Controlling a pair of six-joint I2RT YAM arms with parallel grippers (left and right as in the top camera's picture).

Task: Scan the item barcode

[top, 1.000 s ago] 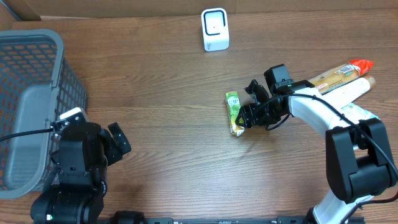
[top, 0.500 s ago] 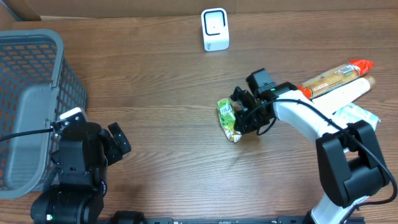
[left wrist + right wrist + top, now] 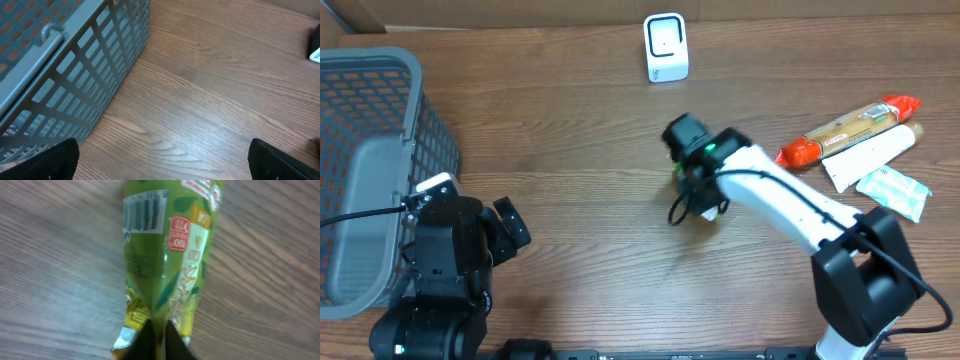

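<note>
Right gripper (image 3: 156, 340): I see it pinched shut on the packet (image 3: 165, 260), at its crimped end, bottom centre.
Left gripper (image 3: 161, 159): spread wide, holding nothing, basket (image 3: 60, 65) upper left.

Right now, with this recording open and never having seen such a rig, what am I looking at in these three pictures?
Two robot arms work at a wooden table. One picture looks down from above; the other two come from cameras on each wrist. The right gripper pinches the end of a green packet, its barcode showing. The left gripper hangs open and empty beside a grey basket. A white scanner stands at the far edge; a red-tipped packet, white tube and pale sachet lie to the right.
</note>
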